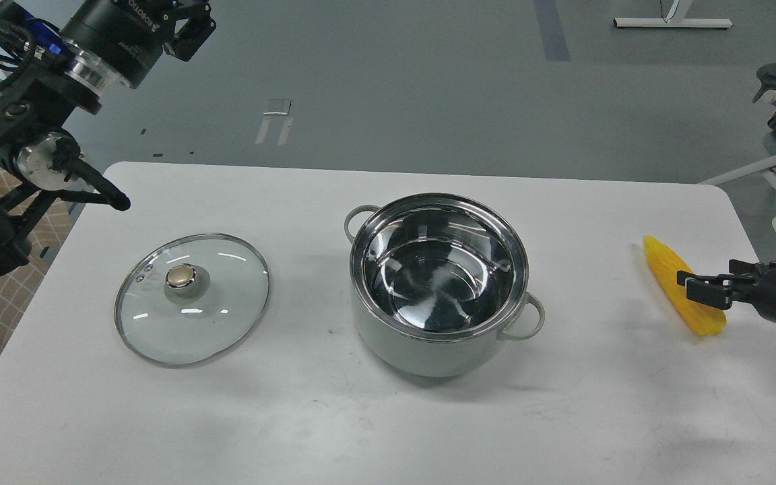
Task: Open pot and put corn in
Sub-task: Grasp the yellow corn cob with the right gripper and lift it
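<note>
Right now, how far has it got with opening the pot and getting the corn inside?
The opening looks done: the glass lid lies flat on the table, left of the pot, whose steel inside is empty. In hand: the right gripper is at the corn, fingers across the cob near the table's right edge. Left: carrying the corn over and dropping it in. The left gripper is raised, holding nothing.
</note>
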